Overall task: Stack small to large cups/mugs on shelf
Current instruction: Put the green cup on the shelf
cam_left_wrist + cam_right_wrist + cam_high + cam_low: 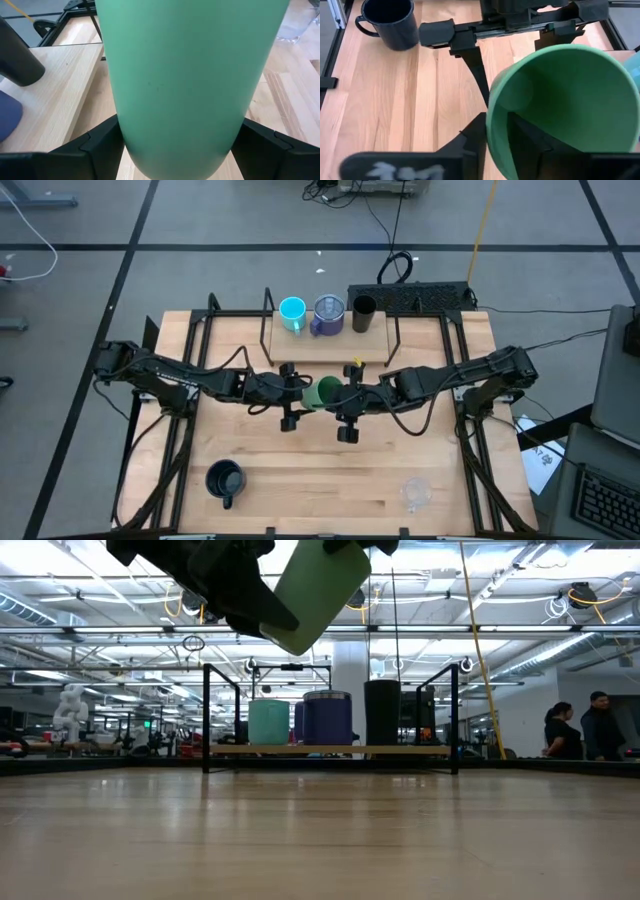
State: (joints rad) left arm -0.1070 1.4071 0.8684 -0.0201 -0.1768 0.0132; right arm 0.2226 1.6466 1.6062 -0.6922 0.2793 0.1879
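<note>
The green cup is lifted over the table's middle, tilted, between both grippers. My left gripper comes from the left and is shut on its body. My right gripper comes from the right and is closing on its mouth. On the shelf, at the far middle, stand the cyan mug, the blue-purple mug and the dark tumbler. The black mug stands on the near left of the table, the clear cup on the near right. My left gripper pinches the green cup's body near its base end between its two fingers, coming slanted down from the table's left. The cup is lifted clear and tilted, its mouth away from this wrist. My right gripper is closing on the green cup's rim wall with one finger inside the cup and one outside, coming from the table's right. The cup's mouth faces this wrist.
The shelf's bare board shows in front of the three vessels. Black frame rails run along the table's left and right sides. A power strip lies behind the shelf. People stand in the room beyond.
</note>
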